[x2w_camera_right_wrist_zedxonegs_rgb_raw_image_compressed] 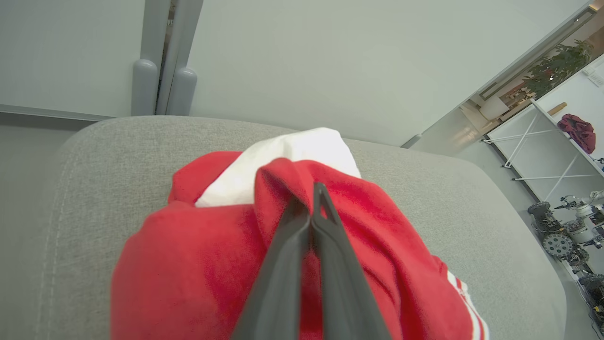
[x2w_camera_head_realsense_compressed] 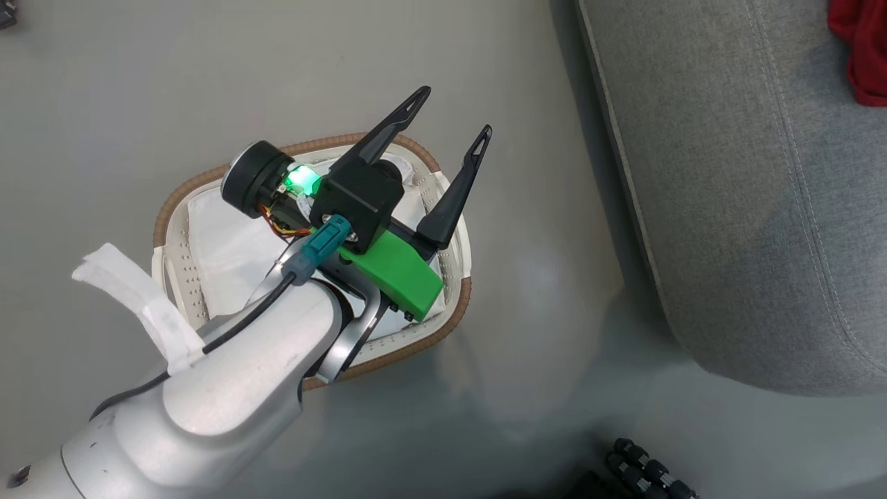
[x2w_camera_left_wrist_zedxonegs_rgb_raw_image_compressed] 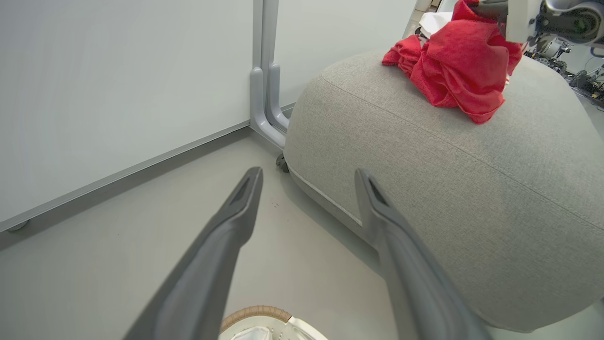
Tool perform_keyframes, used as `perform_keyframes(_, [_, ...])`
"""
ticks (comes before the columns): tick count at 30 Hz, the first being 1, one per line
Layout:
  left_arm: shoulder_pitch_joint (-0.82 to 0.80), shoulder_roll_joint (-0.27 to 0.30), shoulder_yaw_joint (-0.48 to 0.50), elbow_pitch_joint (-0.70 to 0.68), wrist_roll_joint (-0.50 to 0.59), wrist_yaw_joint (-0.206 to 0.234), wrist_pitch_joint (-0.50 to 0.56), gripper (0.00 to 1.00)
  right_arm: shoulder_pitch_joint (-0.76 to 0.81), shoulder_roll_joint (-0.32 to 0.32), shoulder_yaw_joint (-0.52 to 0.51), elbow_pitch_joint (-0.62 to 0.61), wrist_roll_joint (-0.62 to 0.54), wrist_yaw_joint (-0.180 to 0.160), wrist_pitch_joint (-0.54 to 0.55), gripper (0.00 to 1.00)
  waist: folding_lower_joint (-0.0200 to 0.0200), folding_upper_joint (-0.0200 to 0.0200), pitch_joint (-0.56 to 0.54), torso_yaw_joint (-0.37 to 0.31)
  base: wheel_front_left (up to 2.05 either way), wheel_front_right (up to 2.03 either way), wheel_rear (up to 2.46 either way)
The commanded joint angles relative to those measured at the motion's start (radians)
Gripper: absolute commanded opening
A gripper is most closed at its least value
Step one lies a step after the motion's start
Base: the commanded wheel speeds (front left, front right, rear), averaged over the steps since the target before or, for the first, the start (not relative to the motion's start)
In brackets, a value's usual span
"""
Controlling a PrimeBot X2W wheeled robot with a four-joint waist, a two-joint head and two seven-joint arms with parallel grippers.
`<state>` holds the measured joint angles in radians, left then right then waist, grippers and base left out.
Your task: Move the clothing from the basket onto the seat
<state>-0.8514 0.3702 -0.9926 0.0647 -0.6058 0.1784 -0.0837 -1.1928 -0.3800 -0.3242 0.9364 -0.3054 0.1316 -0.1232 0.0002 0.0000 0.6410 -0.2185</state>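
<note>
- Red clothing (x2w_camera_right_wrist_zedxonegs_rgb_raw_image_compressed: pixel 188 264) lies heaped on the grey seat (x2w_camera_right_wrist_zedxonegs_rgb_raw_image_compressed: pixel 85 170), one fold pinched by the right gripper (x2w_camera_right_wrist_zedxonegs_rgb_raw_image_compressed: pixel 315 191), fingers pressed together.
- Wide-spread left gripper (x2w_camera_head_realsense_compressed: pixel 454 111) hovers above the basket (x2w_camera_head_realsense_compressed: pixel 165 215).

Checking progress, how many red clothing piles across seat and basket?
1: clothing on the seat, right end effector shut on it. The left arm hides part of the basket, so more may lie there.

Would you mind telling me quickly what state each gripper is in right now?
Left gripper: open, empty, above the basket.
Right gripper: closed, pinching the clothing on the seat.
</note>
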Motion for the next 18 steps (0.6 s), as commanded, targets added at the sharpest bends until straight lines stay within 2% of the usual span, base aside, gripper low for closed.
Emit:
perform_keyframes(1, [-0.005, 0.009, 0.0, -0.009, 0.009, 0.008, 0.002, 1.0, 0.014, 0.004, -0.003, 0.018, -0.018, -0.002, -0.014, 0.0, -0.0002, 0.0, 0.012, -0.004, 0.0, 0.0, 0.0])
perform_keyframes(2, [-0.003, 0.012, 0.001, -0.01, 0.009, 0.01, 0.004, 1.0, 0.014, 0.014, -0.011, 0.031, -0.023, -0.002, -0.023, 0.0, -0.0002, 0.0, 0.013, -0.009, 0.0, 0.0, 0.0])
perform_keyframes(3, [-0.002, 0.013, 0.001, -0.011, 0.007, 0.012, 0.007, 1.0, 0.015, 0.021, -0.016, 0.042, -0.029, -0.002, -0.031, 0.19, -0.0002, 0.0, 0.013, -0.013, 0.0, 0.0, 0.0])
perform_keyframes(4, [0.001, 0.015, 0.0, -0.011, 0.007, 0.014, 0.009, 1.0, 0.019, 0.031, -0.017, 0.058, -0.037, -0.002, -0.039, 0.4, -0.0002, 0.0, 0.013, -0.018, 0.0, 0.0, 0.0])
perform_keyframes(5, [0.003, 0.017, 0.0, -0.012, 0.007, 0.016, 0.01, 1.0, 0.021, 0.039, -0.018, 0.07, -0.04, -0.002, -0.043, 0.93, -0.0002, 0.0, 0.011, -0.022, 0.0, 0.0, 0.0])
perform_keyframes(6, [0.007, 0.018, -0.001, -0.012, 0.005, 0.016, 0.008, 1.0, 0.019, 0.047, -0.022, 0.079, -0.041, -0.002, -0.056, 1.0, -0.0002, 0.0, 0.009, -0.027, 0.0, 0.0, 0.0])
perform_keyframes(11, [0.02, 0.017, 0.004, -0.009, -0.006, 0.017, -0.005, 1.0, 0.014, 0.062, -0.032, 0.115, -0.042, -0.002, -0.094, 1.0, -0.0002, 0.0, -0.019, -0.045, 0.0, 0.0, 0.0])
perform_keyframes(18, [0.035, 0.015, 0.022, 0.029, -0.028, 0.017, -0.047, 1.0, 0.014, 0.068, 0.02, 0.144, -0.044, -0.002, -0.125, 1.0, -0.0002, 0.0, -0.087, -0.049, 0.0, 0.0, 0.0])
